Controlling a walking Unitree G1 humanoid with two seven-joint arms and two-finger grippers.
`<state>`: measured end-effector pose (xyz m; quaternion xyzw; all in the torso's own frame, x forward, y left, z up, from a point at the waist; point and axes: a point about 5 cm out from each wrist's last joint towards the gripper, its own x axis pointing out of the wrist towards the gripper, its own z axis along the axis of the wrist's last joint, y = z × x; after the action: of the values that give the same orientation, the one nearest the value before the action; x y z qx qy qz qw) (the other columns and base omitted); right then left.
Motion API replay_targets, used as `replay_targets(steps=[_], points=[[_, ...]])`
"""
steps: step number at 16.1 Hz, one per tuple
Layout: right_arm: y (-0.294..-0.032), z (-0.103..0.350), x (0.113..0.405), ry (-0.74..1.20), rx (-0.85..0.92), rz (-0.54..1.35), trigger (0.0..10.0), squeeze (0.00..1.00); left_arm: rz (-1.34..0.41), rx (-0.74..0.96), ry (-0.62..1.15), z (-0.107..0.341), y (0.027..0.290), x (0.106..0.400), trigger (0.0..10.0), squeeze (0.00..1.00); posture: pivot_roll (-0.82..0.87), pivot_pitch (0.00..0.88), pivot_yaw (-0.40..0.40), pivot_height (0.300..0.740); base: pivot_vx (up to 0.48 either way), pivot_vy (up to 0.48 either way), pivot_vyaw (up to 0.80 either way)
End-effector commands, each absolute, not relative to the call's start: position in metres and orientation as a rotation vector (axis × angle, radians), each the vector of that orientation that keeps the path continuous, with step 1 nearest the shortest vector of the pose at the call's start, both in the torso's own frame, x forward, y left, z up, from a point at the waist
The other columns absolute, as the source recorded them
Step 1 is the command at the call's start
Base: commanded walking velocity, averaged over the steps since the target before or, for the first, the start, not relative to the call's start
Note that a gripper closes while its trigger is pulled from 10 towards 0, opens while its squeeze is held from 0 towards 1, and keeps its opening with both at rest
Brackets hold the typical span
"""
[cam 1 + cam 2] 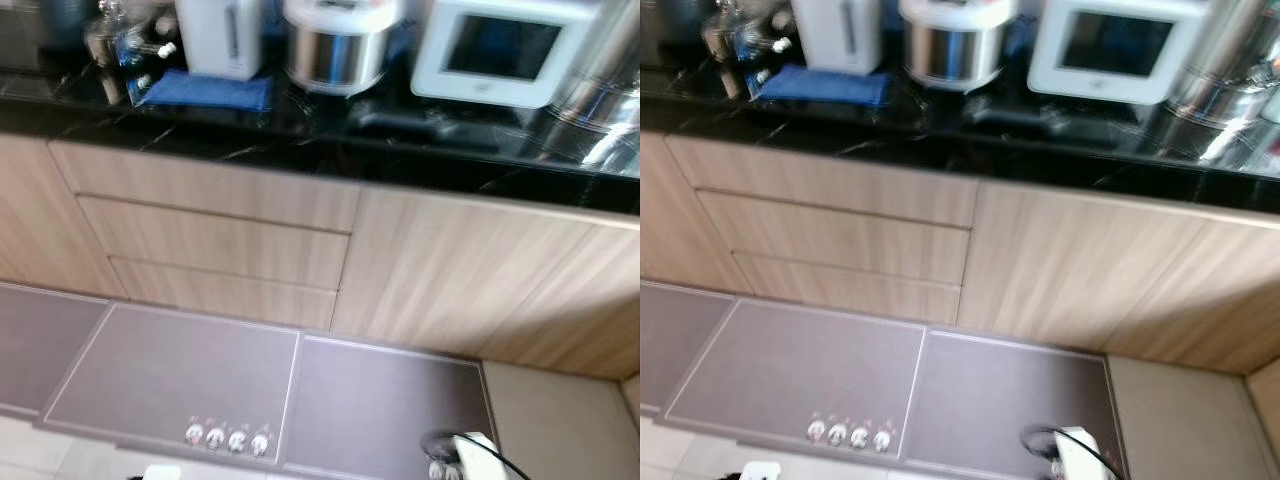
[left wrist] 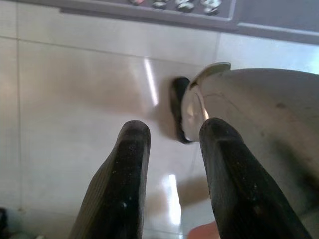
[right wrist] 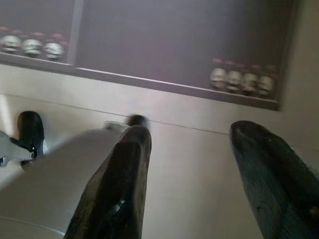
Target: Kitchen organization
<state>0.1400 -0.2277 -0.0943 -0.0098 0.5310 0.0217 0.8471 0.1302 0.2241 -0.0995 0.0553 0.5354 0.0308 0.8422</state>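
Along the frame's top, a glossy black stone counter (image 1: 330,145) awaited sorting; left gripper (image 2: 172,144) and right gripper (image 3: 192,149) hung empty, jaws parted, approach likely next.

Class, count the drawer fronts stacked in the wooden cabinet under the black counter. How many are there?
3, stacked one above another at the cabinet's left: top drawer, middle drawer, bottom drawer. To their right is a plain cabinet door. More may lie outside the picture.
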Motion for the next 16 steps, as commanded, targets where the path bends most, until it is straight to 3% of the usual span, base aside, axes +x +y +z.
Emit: replay_targets(steps=[1, 16], points=[[-0.2208, -0.0932, 0.147, 1.101, -0.009, 0.063, 10.0, 0.0, 0.016, 0.105, 1.158, -0.1038, 0.2123, 0.1244, 10.0, 0.0, 0.06, 0.013, -0.123, 0.74, 0.0, -0.3, 0.0], [-0.2223, -0.0927, 0.1474, 1.094, 0.008, 0.044, 10.0, 0.0, 0.003, 0.107, 1.163, -0.1047, 0.2096, 0.123, 10.0, 0.0, 0.08, 0.0, -0.107, 0.74, 0.0, -0.301, 0.0]])
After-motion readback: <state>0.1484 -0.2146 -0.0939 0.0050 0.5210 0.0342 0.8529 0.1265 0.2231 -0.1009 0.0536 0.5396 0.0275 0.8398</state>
